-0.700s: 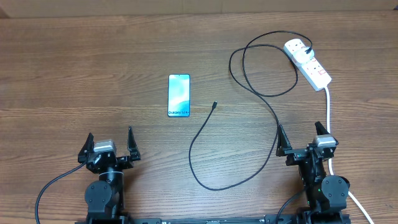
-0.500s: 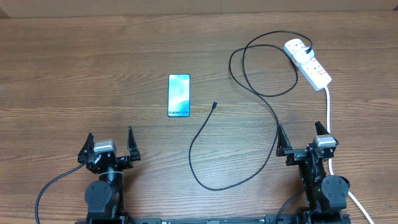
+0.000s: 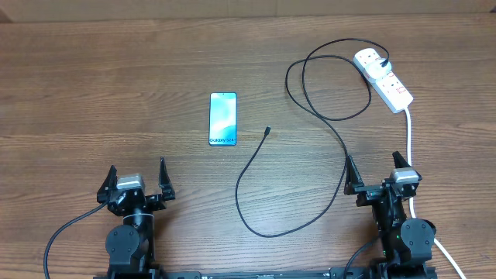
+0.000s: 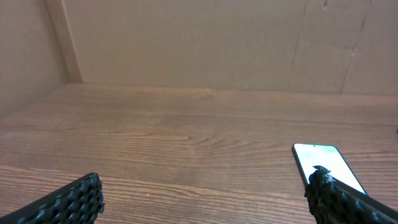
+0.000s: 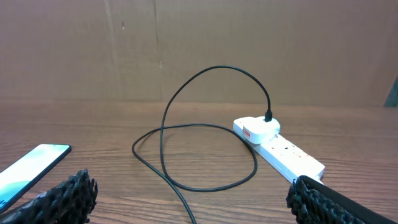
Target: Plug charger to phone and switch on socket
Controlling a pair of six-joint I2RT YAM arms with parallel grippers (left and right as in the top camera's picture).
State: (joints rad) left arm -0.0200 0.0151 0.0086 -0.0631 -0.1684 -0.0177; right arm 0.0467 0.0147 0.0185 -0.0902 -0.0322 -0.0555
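**Both grippers spread wide at the near edge, cable tip lying apart from the phone**

The slim rectangular smartphone with a lit blue-teal screen (image 3: 222, 118) was seen lying flat, screen up, on the brown wood-grain table (image 3: 116, 77), left of centre. The word "Galaxy" could be read along its near end. The long thin black charger cable (image 3: 237, 188) was laid out in loose curves to the right of the phone. Its small plug tip (image 3: 267, 130) was found near the phone's lower right corner but not touching it. From there the cable was traced down in a bend toward the near edge, then up past the right arm and round a wide loop to the white elongated power strip (image 3: 385, 80) at the far right. There its other end was seated at the strip's far end. Red marks were visible on the strip's top, though the position of the switches could not be told. A thick white cord (image 3: 408, 136) was run from the strip toward the near edge, beside the right arm.

The left gripper (image 3: 136, 169) was parked at the near left, its fingers spread fully apart with nothing between them. The right gripper (image 3: 373, 167) was parked at the near right, likewise spread wide and holding nothing. A brown cardboard wall (image 4: 186, 43) was seen behind the table in both wrist views
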